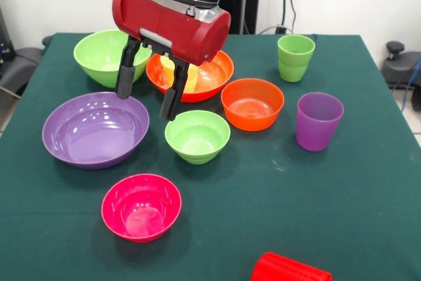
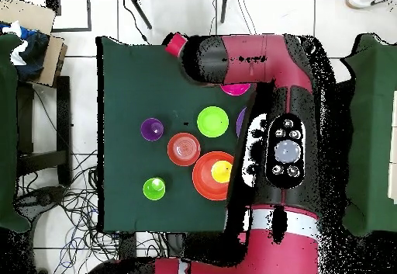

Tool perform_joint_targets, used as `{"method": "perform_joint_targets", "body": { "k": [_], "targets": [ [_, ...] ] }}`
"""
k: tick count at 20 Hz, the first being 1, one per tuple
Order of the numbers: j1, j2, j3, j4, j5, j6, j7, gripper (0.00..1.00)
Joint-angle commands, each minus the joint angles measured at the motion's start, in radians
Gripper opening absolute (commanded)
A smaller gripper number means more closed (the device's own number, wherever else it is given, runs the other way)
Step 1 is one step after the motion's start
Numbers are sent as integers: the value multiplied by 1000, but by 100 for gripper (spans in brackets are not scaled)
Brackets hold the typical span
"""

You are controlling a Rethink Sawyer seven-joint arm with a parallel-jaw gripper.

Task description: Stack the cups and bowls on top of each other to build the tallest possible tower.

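Note:
My gripper (image 1: 145,104) hangs open and empty over the gap between the large purple bowl (image 1: 95,129) and the small lime green bowl (image 1: 197,136). Behind it the yellow cup (image 1: 192,78) stands in the large orange bowl (image 1: 214,74), partly hidden by a finger. The large lime green bowl (image 1: 102,54) is at the far left. The small orange bowl (image 1: 252,103), purple cup (image 1: 318,120) and light green cup (image 1: 295,57) stand to the right. The magenta-pink bowl (image 1: 141,206) is near the front. The red cup (image 1: 289,269) lies on its side at the front edge. All bowls are open side up.
Everything rests on a dark green tablecloth (image 1: 342,189). In the overhead view the arm (image 2: 283,147) covers the gripper, the large lime bowl and most of the purple and magenta bowls. The red cup (image 2: 176,44) lies at the table's edge.

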Motion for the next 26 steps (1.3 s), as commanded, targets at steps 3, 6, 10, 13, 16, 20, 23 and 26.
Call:
{"method": "perform_joint_targets", "body": {
  "k": [3, 6, 10, 13, 16, 20, 23, 26],
  "targets": [
    [-99, -39, 108, 110, 156, 150, -65, 100],
    [-99, -46, 90, 136, 164, 125, -73, 100],
    [-96, -39, 72, 154, 161, 83, -70, 100],
    [-102, -38, 75, 163, 162, 71, -76, 100],
    [-108, -40, 79, 168, 160, 72, -82, 100],
    [-110, -38, 79, 181, 155, 50, -76, 100],
    [-110, -34, 79, 181, 152, 42, -73, 100],
    [-108, -30, 77, 185, 147, 30, -65, 100]
  ]
}}
